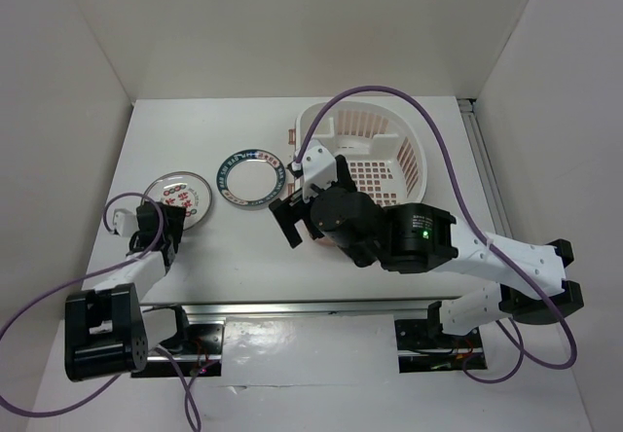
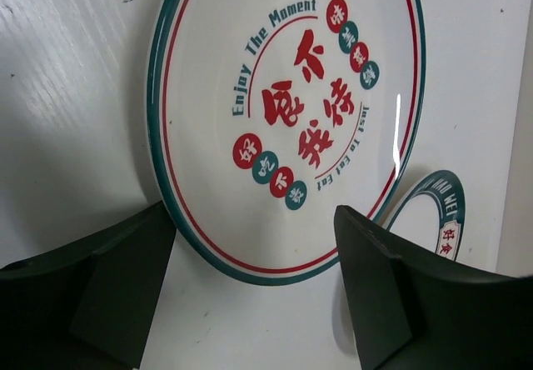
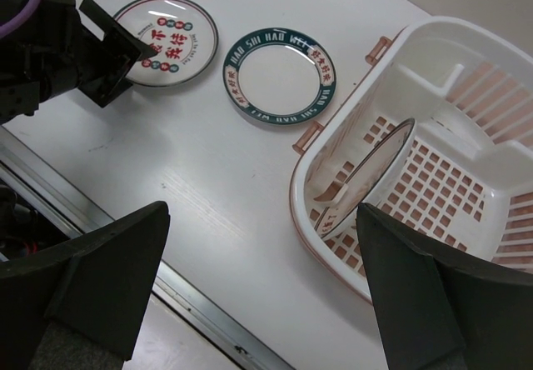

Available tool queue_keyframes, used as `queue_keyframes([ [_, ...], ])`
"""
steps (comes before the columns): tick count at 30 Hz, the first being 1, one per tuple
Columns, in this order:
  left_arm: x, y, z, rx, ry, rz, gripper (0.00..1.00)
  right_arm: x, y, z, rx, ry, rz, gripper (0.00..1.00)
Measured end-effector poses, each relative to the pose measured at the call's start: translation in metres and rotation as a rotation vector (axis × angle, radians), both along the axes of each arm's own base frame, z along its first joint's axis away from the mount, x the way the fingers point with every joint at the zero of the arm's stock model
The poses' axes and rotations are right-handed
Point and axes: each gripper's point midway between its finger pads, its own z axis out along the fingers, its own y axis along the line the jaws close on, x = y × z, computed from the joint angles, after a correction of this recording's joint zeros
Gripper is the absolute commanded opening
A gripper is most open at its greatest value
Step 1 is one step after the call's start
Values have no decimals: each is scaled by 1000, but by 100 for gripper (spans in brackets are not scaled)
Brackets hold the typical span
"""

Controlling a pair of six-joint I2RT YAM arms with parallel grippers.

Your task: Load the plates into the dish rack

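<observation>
The red-character plate (image 1: 181, 197) lies flat at the table's left, and it fills the left wrist view (image 2: 291, 112). My left gripper (image 1: 159, 223) is open just short of the plate's near edge, its jaws either side of that edge (image 2: 254, 303). The blue-green rim plate (image 1: 248, 175) lies flat to its right, and also shows in the right wrist view (image 3: 279, 74). The dish rack (image 1: 394, 174) stands at the back right. A third plate (image 3: 371, 174) stands on edge inside it, its pattern unclear. My right gripper (image 1: 292, 213) is open and empty, raised over the table by the rack's near left side.
A metal rail (image 1: 292, 307) runs along the table's near edge in front of the arm bases. White walls close in the left, back and right. The right arm's body covers the rack's near part in the top view. Purple cables loop over both arms.
</observation>
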Motion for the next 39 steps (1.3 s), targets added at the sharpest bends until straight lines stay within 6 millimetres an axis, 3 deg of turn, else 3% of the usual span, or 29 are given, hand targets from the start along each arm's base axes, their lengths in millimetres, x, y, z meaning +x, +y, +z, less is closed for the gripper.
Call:
queue_keyframes([
  [3, 4, -1, -2, -13, 9, -4, 83, 0, 1, 1, 8, -1, 0, 100],
  [4, 5, -1, -1, -16, 11, -7, 71, 0, 1, 2, 9, -2, 0, 100],
  [6, 3, -1, -5, -26, 27, -5, 64, 0, 3, 2, 13, -2, 0, 100],
  [8, 2, -2, -9, -34, 42, -9, 48, 1, 4, 1, 10, -1, 0, 100],
  [15, 3, -1, -17, -66, 98, -5, 29, 1, 5, 2, 16, -2, 0, 100],
  [20, 13, 7, -15, -90, 104, 21, 26, -2, 7, 0, 19, 3, 5, 100],
  [25, 21, 13, -18, -121, 110, 31, 2, -3, 7, -3, 11, 6, 10, 100],
  [34, 33, 22, -13, -133, 145, 32, 0, -2, 7, -5, 6, 5, 5, 100],
  [39, 30, 26, 19, -64, 106, 16, 0, -2, 7, -9, 2, 6, 0, 100],
])
